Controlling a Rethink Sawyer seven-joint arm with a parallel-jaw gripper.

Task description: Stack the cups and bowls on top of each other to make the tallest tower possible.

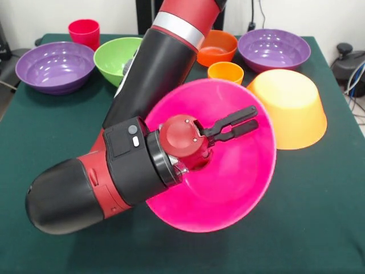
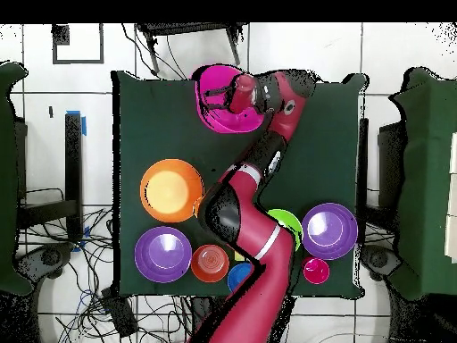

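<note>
Hand (image 1: pixel 251 123) sits wide open and empty inside the tipped pink bowl (image 1: pixel 228 188); I'd guess it's just let it go.

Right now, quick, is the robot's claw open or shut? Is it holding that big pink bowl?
Gripper: fingers fully apart inside the tilted pink bowl; they do not pinch it.

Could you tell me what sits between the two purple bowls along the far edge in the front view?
In the front view, between the left purple bowl and right purple bowl: the green bowl, the arm, and the orange-red bowl.
</note>
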